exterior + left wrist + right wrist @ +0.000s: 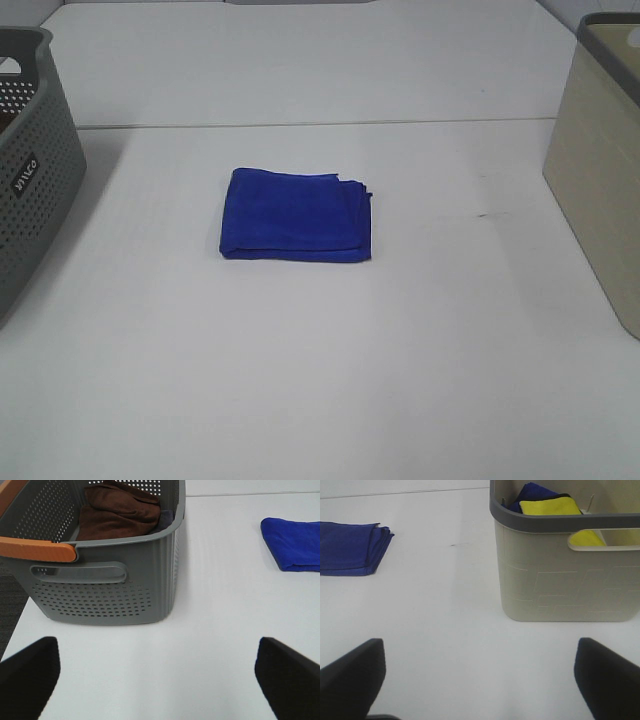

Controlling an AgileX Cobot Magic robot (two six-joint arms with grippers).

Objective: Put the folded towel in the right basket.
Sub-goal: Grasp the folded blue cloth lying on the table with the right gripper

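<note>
at the middle of the worktop [300, 390], the folded blue towel [295, 215] lies flat, well apart from the beige basket [600, 190] at right. left pincer [157, 675] and right pincer [479, 675] gape wide, empty. pinching only the top layer could unfold it against the basket.

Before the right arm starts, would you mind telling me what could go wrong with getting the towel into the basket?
1. The blue folded towel has loose layered edges towards the beige basket; the open right gripper might pinch only the top layers and unfold it.
2. That basket's wall is tall, so a low carry could hit its rim and push it.
</note>
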